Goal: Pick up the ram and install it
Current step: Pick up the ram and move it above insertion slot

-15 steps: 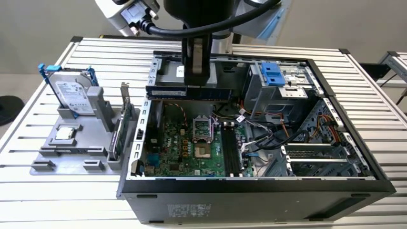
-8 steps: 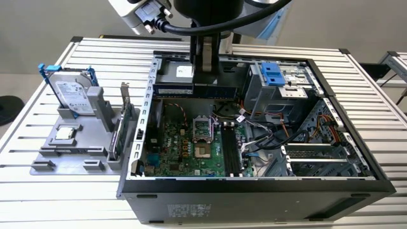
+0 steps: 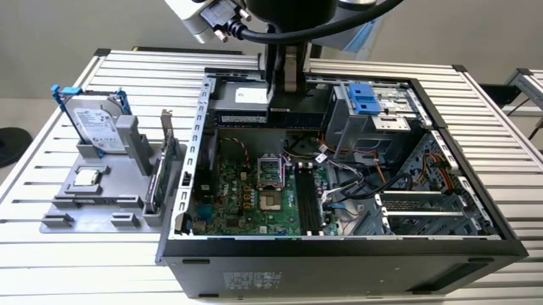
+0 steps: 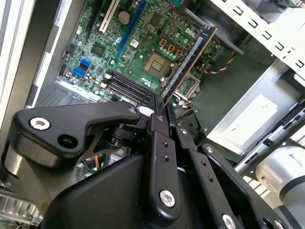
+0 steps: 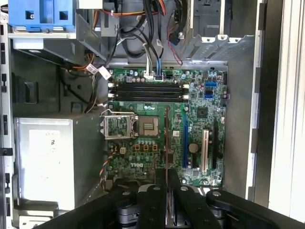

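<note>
- The gripper (image 4: 161, 106) is clamped on the ram (image 4: 188, 58) — fingers pinched on its thin edge.
- The ram hangs over the open computer case (image 3: 339, 248), above the motherboard (image 5: 143, 157).
- It lies crosswise to the memory slots (image 5: 147, 91) — apparently clear of them.

My arm (image 3: 287, 11) hangs straight down, wrist vertical; my gripper (image 4: 160, 106) points downward, its fingers pinched tight on the ram (image 4: 188, 57).

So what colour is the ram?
The ram is dark blue, clearest in the second wrist view.
</note>
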Robot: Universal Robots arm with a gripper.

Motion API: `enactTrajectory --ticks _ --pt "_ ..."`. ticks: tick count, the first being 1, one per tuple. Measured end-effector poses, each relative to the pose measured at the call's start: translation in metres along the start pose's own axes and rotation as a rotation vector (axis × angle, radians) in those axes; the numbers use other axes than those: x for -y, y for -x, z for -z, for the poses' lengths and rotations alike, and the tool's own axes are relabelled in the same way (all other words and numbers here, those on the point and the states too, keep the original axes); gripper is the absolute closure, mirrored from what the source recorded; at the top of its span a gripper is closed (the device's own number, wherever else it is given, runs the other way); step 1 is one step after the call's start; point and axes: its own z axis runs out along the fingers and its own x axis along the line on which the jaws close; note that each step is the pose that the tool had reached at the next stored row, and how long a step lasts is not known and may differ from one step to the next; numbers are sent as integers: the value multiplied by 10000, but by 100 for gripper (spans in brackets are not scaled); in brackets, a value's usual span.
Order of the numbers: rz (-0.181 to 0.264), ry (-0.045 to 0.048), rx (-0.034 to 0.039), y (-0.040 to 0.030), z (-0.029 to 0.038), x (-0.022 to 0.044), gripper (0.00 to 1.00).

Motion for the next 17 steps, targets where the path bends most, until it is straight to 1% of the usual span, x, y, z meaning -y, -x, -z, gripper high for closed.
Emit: enactTrajectory --ticks 4,6,17 --pt "36 0 0 -23 0 -62 100" --pt "50 -1 0 -31 1 -104 100" --pt "110 -1 1 -59 3 -405 100"
